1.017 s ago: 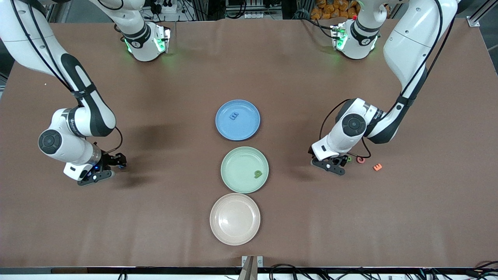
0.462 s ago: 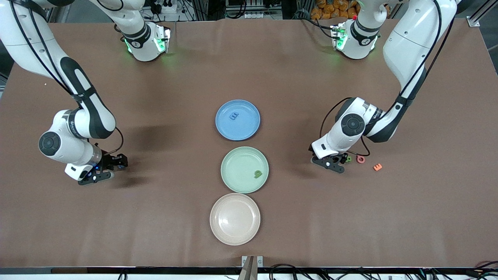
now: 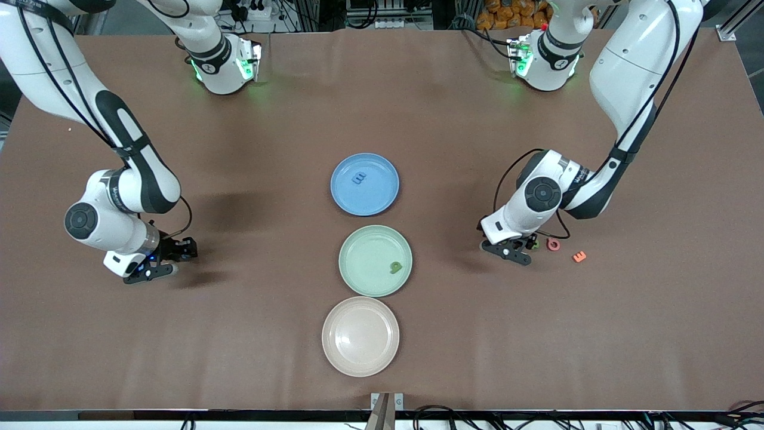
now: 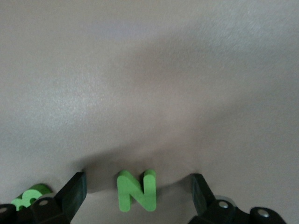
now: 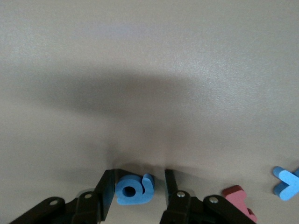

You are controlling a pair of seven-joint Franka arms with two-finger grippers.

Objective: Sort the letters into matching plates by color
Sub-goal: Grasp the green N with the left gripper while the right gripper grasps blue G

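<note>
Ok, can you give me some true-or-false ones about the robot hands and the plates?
1. The left gripper has a green N letter between its open fingers. True.
2. The blue plate holds nothing. False: a blue letter lies in it.
3. The right gripper has a blue letter between its fingers. True.
4. The beige-pink plate holds a green letter. False: that letter lies in the green plate.

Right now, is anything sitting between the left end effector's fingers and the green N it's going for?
Nothing visible. The left end effector is open, and the green N lies on the table between its fingers with bare gaps on both sides. Another green letter lies outside one finger, not in the closing path.
</note>
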